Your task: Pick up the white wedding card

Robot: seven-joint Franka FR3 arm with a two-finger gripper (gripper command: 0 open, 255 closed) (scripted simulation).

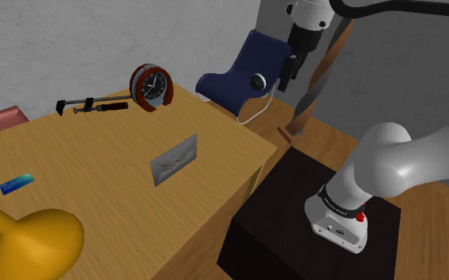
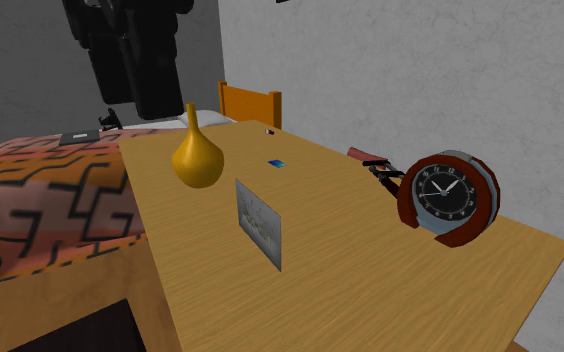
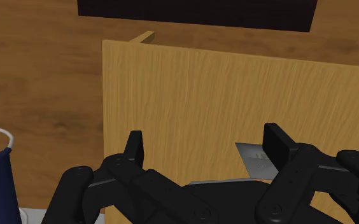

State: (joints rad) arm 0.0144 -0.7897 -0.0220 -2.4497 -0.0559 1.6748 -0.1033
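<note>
At mid-table, pale grey card [image 1: 173, 159] standing upright on the wooden table [image 1: 95, 151] — well apart from clock [image 1: 152, 87] and yellow vase [image 1: 36, 243], black gripper [image 1: 285, 79] high up near blue chair [image 1: 243, 75], jaws spread apart — clasping nothing.

On the table: one grey standing card [image 1: 173, 159], one round red-rimmed clock [image 1: 152, 87], one yellow long-necked vase [image 1: 36, 243], one small blue card [image 1: 16, 183], one black clamp [image 1: 91, 105].

The white arm with dark joints [image 1: 390, 163] rises from its base and arches high, its all-black two-finger tool [image 1: 286, 79] hanging pointed downward. The tool's fingers [image 3: 135, 145] stand apart, clasping nothing.
</note>
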